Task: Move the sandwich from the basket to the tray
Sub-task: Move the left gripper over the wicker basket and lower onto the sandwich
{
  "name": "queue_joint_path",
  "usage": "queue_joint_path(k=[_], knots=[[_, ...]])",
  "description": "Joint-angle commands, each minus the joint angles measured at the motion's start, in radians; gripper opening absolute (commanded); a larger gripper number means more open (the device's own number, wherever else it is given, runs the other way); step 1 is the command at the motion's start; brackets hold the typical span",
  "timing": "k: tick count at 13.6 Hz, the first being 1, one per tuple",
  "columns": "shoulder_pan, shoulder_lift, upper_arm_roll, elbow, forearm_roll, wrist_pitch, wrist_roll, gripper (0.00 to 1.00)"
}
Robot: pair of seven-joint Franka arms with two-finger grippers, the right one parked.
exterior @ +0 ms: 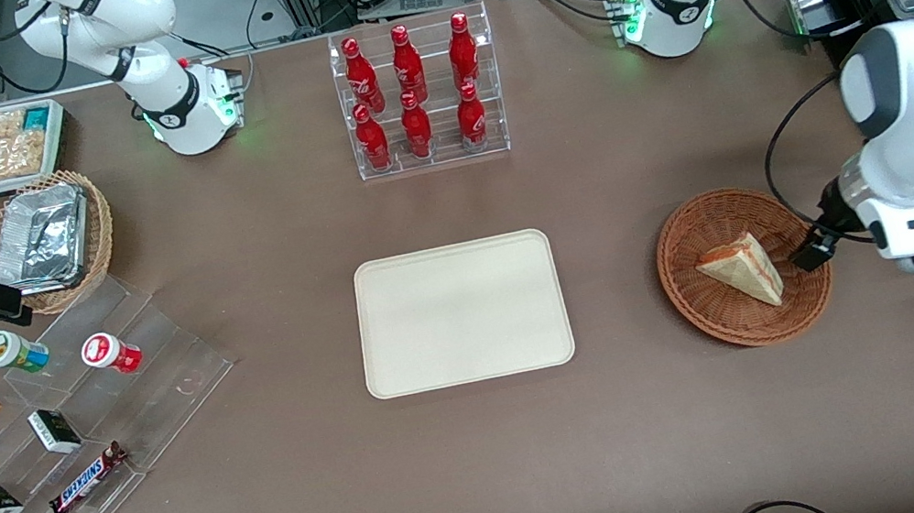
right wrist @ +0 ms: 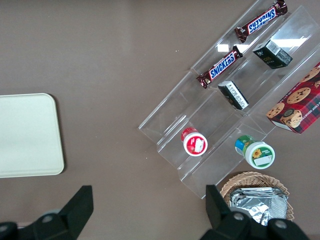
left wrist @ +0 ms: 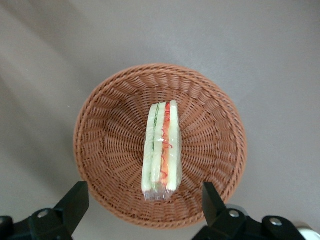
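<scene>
Hovering above the basket (left wrist: 160, 145), the gripper (left wrist: 142, 210) has its fingers spread wide. The sandwich (left wrist: 161, 150) stands on edge inside; the tray (exterior: 461, 312) waits bare. Best descend centred, straddling the bread faces, closing gently.

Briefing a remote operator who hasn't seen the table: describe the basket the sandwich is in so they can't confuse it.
Start from the flat cream rectangular tray at the table's middle and go toward the working arm's end. There sits a round, shallow, reddish-brown woven wicker basket, with the open gripper above its edge. Unlike the paler wicker basket of foil trays, it holds a triangular white-bread sandwich.
</scene>
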Motion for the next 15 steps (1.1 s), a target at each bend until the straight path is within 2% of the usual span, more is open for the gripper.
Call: queue_joint_path(k=[1,7,14,15], knots=[[-0.012,-0.041,0.004,-0.143,-0.013,0.152,-0.06,1.0],[-0.064,-0.022,0.002,-0.279,-0.015,0.397,-0.155,1.0],[-0.067,0.025,0.007,-0.309,0.001,0.427,-0.152,1.0],[-0.065,0.036,0.007,-0.306,0.001,0.448,-0.155,0.94]])
